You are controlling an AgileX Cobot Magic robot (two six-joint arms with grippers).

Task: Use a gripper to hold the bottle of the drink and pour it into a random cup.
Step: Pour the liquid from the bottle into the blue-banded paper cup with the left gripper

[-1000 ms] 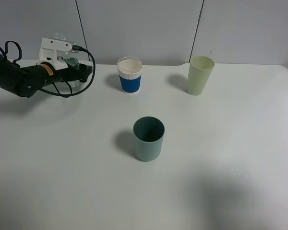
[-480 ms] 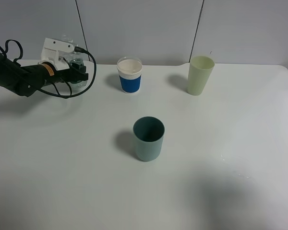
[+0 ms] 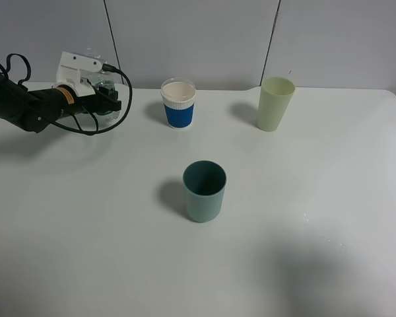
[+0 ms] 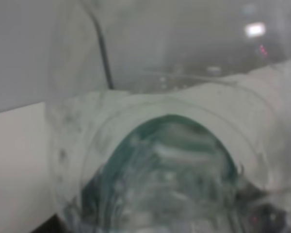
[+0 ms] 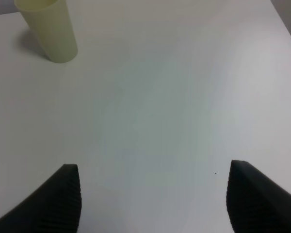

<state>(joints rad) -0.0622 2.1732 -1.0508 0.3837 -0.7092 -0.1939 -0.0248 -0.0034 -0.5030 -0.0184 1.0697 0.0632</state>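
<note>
**Left claw clamped on the bottle at the far left of the white surface, with three cups to its right.**

The clear bottle with its dark green label sits between the claw's black fingers near the back edge; whether its base touches the surface I cannot tell. In the left wrist view the bottle fills the frame, blurred. Well apart to the right stands the blue-banded cup, upright. The teal cup stands nearer the front, about mid-surface. The pale green cup is at the back right. The right claw shows only in its wrist view, fingertips spread wide apart over bare surface.
</note>
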